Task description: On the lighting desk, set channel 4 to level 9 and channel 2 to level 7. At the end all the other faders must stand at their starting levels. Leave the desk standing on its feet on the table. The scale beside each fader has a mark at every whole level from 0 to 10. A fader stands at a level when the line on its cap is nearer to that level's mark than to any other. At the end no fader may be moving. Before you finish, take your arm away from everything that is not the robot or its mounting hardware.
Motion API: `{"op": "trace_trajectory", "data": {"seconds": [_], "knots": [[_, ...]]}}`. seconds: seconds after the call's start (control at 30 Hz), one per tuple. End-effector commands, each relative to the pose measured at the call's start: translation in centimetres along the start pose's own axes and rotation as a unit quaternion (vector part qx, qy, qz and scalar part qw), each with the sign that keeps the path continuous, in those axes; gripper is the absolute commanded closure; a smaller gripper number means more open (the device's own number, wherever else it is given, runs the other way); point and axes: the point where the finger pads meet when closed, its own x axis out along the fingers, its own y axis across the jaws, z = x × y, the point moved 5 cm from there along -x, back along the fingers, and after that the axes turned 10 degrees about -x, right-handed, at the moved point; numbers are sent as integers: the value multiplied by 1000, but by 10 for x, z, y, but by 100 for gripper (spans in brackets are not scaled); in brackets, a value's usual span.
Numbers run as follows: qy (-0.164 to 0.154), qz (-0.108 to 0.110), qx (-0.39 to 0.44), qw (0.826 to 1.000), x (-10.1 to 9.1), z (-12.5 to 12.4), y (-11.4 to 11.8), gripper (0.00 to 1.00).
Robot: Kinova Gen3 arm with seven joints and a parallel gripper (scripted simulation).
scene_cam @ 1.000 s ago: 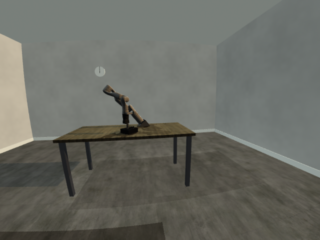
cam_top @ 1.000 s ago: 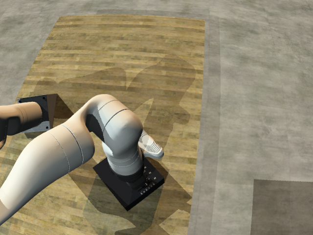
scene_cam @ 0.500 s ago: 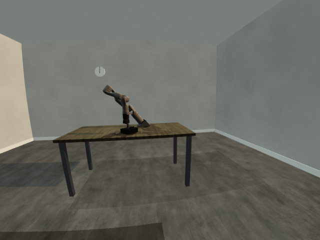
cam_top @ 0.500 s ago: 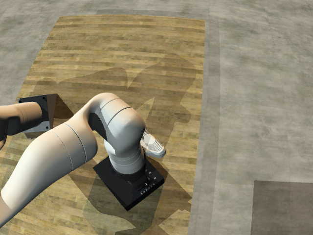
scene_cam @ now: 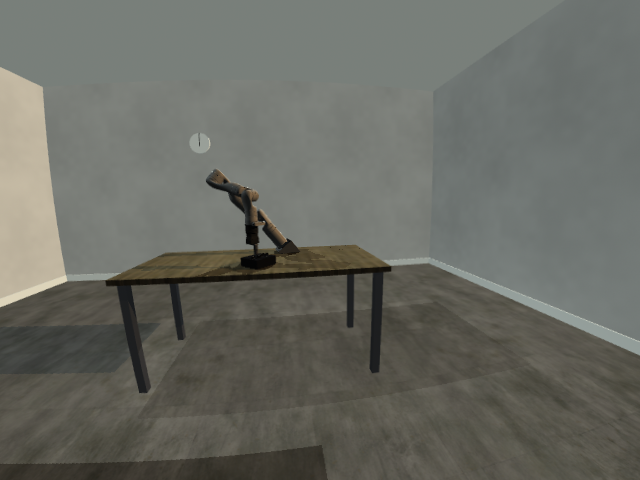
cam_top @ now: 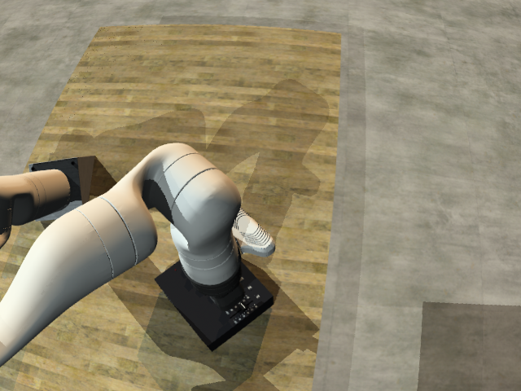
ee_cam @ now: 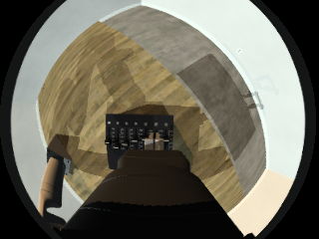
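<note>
Black and pressed fully together on nothing, the gripper point(cam_top: 242, 304) pointed straight down at the fader rows of the lighting desk point(cam_top: 185, 294), its tip at or just over one of the small caps near the desk's right-hand edge in the top view; whether it touched a cap could not be told. From the wrist camera the gripper's dark body filled the lower part of the picture, and above it stood its two paler fingertips and a row of faders point(ee_cam: 136, 134), most of them dark. Their levels were too small to read. Over the desk the pale arm point(cam_top: 84, 239) bent sharply at the wrist and ran back to its black base plate point(cam_top: 50, 164) near the table's far left edge. The flat black desk lay level on the wooden table point(scene_cam: 330, 260), turned at an angle to the table's sides, toward its near end in the top view. Behind the table, grey walls closed the room, and a round clock point(scene_cam: 199, 142) hung on the back wall.
</note>
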Motion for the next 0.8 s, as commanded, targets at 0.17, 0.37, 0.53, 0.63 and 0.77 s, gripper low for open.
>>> {"op": "trace_trajectory", "data": {"seconds": [0.17, 0.37, 0.53, 0.63, 0.77], "knots": [[2, 4, 1, 1000, -20, -1, 2, 100], [2, 4, 1, 1000, -23, -1, 2, 100], [2, 4, 1, 1000, -23, -1, 2, 100], [2, 4, 1, 1000, -23, -1, 2, 100], [3, 4, 1, 1000, -23, -2, -2, 100]]}}
